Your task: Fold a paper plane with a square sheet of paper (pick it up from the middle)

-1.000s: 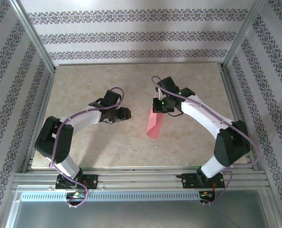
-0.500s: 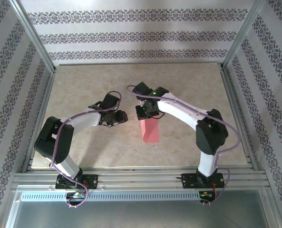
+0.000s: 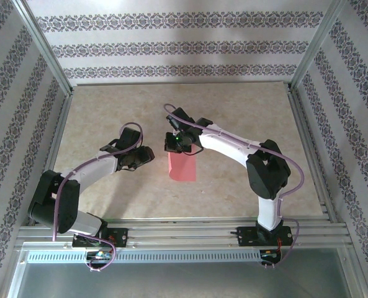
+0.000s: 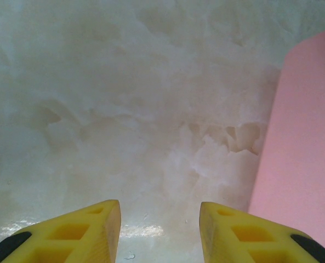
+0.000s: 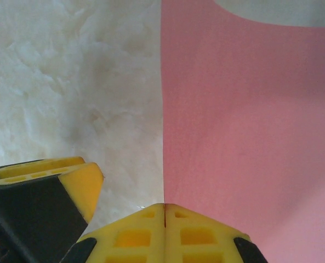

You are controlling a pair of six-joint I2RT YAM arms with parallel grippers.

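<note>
The square sheet of paper is plain pink-red and sits mid-table, its upper edge pinched in my right gripper. In the right wrist view the shut jaws of that gripper hold the sheet's near left corner, and the paper spreads away to the right with its far edge curling. My left gripper is just left of the sheet. It stands open over bare table, with the paper beside its right finger. One left finger appears in the right wrist view. The paper plane is out of view.
The beige marbled tabletop is ringed by an aluminium frame and patterned walls. Both arms reach in toward the middle, with their elbows out toward the sides.
My right arm has swung left, carrying the sheet toward the table's middle, where it now looks squarer. My left arm has drawn back left and its jaws have narrowed slightly.
</note>
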